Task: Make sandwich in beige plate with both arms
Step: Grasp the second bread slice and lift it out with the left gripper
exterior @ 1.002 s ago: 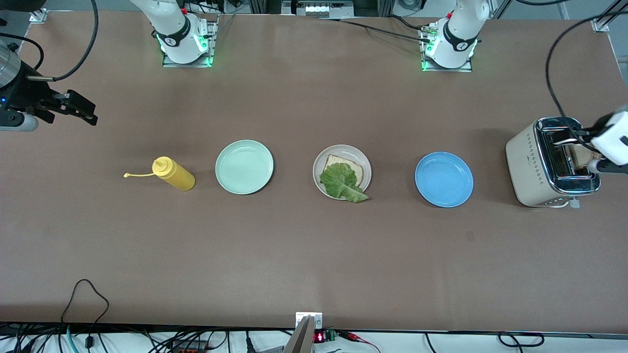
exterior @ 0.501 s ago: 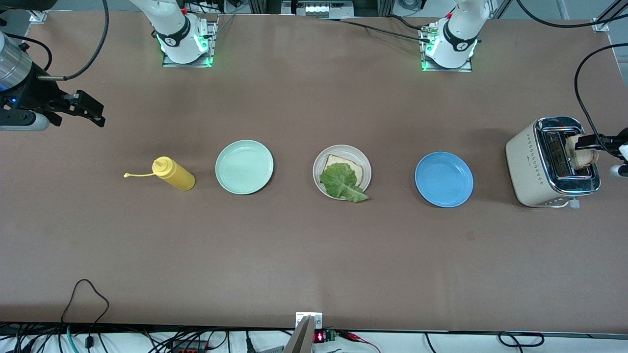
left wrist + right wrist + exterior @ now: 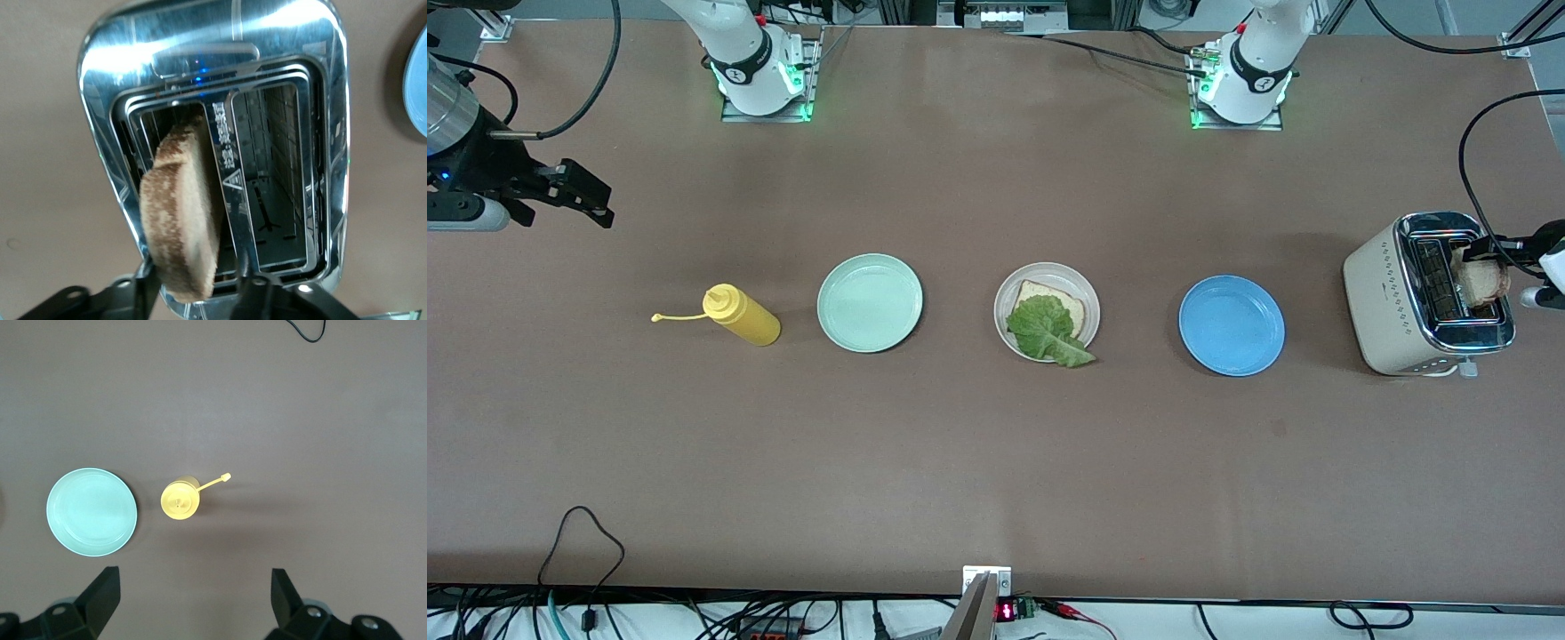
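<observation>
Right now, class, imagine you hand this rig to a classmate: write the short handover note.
Left hand: shut on the toasted bread slice, part-lifted out of the toaster slot.
Right hand: open, waiting over the mustard bottle at its end of the table.
Beige plate: one bread slice with the lettuce leaf on top.
Done: base and lettuce.
Left: carry the toasted slice over and lay it on the lettuce.

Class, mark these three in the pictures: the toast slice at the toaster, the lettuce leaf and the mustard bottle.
toast [image 3: 180, 207], left wrist view, on its browned face.
lettuce [image 3: 1042, 327], front view, on the middle of the leaf.
mustard bottle [image 3: 745, 321], front view, on its yellow body.
</observation>
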`<action>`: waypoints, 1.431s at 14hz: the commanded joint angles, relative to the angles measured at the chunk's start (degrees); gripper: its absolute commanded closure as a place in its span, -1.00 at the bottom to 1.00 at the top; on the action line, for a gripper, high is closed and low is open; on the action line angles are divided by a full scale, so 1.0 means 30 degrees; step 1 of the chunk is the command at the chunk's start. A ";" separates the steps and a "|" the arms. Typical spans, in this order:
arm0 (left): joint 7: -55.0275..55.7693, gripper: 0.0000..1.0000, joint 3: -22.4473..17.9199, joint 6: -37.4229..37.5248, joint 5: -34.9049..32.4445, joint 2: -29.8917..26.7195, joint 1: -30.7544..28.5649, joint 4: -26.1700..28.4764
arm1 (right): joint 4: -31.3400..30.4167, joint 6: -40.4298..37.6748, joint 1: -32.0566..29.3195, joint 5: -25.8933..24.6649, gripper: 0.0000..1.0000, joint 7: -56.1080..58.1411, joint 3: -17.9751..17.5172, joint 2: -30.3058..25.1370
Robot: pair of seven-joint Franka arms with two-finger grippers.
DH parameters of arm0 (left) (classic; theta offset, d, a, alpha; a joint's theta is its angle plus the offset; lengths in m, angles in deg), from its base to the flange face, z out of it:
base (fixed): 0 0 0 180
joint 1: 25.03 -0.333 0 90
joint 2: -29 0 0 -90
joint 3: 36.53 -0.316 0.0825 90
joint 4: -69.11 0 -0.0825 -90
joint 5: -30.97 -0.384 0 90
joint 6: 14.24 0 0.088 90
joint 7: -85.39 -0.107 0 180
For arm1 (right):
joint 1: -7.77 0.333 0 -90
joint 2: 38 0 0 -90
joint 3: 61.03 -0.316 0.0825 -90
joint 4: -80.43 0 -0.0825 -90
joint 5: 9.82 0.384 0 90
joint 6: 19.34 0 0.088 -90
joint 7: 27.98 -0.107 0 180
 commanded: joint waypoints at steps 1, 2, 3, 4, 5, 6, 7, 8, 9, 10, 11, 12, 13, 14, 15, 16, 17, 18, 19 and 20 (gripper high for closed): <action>-0.0784 0.22 0.0185 -0.1388 0.0342 0.0241 -0.0302 -0.0022 | -0.0222 -0.0007 -0.0042 -0.0058 -1.00 0.0129 -0.0003 -0.0341; -0.0786 0.40 0.0156 -0.1392 0.0342 0.0272 -0.0361 0.0007 | -0.0222 0.0022 -0.0042 -0.0058 -1.00 0.0187 -0.0003 -0.0341; -0.0815 0.52 0.0185 -0.1363 0.0342 0.0272 -0.0535 0.0008 | -0.0164 -0.0007 -0.0013 -0.0058 -1.00 0.0188 -0.0003 -0.0370; -0.0845 0.66 0.0214 -0.1334 0.0342 0.0243 -0.0537 -0.0021 | -0.0164 -0.0007 -0.0012 -0.0058 -1.00 0.0188 -0.0032 -0.0399; -0.0932 0.75 0.0243 -0.1276 0.0342 0.0185 -0.0537 -0.0022 | -0.0164 0.0022 -0.0012 0.0000 -1.00 0.0188 -0.0033 -0.0370; -0.0933 0.86 0.0244 -0.1246 0.0342 0.0126 -0.0537 -0.0022 | -0.0164 0.0080 -0.0012 0.0000 -1.00 0.0130 -0.0033 -0.0370; -0.0962 0.89 0.0273 -0.1246 0.0342 0.0068 -0.0537 -0.0080 | -0.0164 0.0110 -0.0012 0.0029 -1.00 0.0129 -0.0033 -0.0370; -0.0962 0.93 0.0273 -0.1159 0.0313 -0.0165 -0.0537 -0.0167 | -0.0164 0.0110 -0.0012 0.0029 -1.00 0.0187 -0.0033 -0.0370; -0.0962 0.94 0.0302 -0.0201 0.0313 -0.0399 -0.0479 -0.0748 | -0.0164 0.0110 -0.0012 0.0029 -1.00 0.0188 -0.0033 -0.0399; -0.0933 0.94 0.0331 0.1172 0.0313 -0.0460 -0.0391 -0.1595 | -0.0164 0.0110 0.0017 0.0029 -1.00 0.0188 -0.0033 -0.0399; -0.0904 0.94 0.0680 0.3013 0.0313 -0.0431 -0.0362 -0.2851 | -0.0164 0.0110 0.0017 0.0029 -1.00 0.0188 -0.0033 -0.0399; -0.0903 0.94 0.1002 0.4423 0.0284 -0.0402 -0.0361 -0.3966 | -0.0135 0.0110 0.0017 0.0029 -1.00 0.0188 -0.0033 -0.0399; -0.0932 0.97 0.1585 0.5627 0.0284 -0.0402 -0.0332 -0.5050 | -0.0106 0.0081 0.0017 0.0029 -1.00 0.0188 -0.0033 -0.0399; -0.0759 0.97 0.2490 0.6567 0.0284 -0.0402 -0.0361 -0.6018 | -0.0105 0.0052 -0.0012 0.0029 -1.00 0.0217 0.0025 -0.0399; -0.0670 0.97 0.3370 0.7127 0.0226 -0.0402 -0.0332 -0.6724 | -0.0105 0.0022 -0.0041 0.0029 -1.00 0.0304 0.0055 -0.0399; -0.0640 0.97 0.4248 0.7481 0.0196 -0.0402 -0.0332 -0.7166 | -0.0105 -0.0007 -0.0042 0.0029 -1.00 0.0508 0.0084 -0.0428; -0.0582 0.97 0.5214 0.7804 0.0254 -0.0402 -0.0303 -0.7257 | -0.0076 -0.0007 -0.0042 0.0029 -1.00 0.0510 0.0114 -0.0429; -0.0581 0.97 0.6181 0.8213 0.0313 -0.0402 -0.0332 -0.7258 | -0.0047 -0.0007 -0.0042 0.0029 -1.00 0.0510 0.0114 -0.0429; -0.0668 0.97 0.7119 0.8797 0.0313 -0.0315 -0.0303 -0.7258 | 0.0040 -0.0065 -0.0042 0.0029 -1.00 0.0539 0.0114 -0.0429; -0.0727 0.95 0.7911 0.9122 0.0313 -0.0198 -0.0187 -0.7229 | 0.0099 -0.0095 -0.0042 0.0029 -1.00 0.0540 0.0114 -0.0429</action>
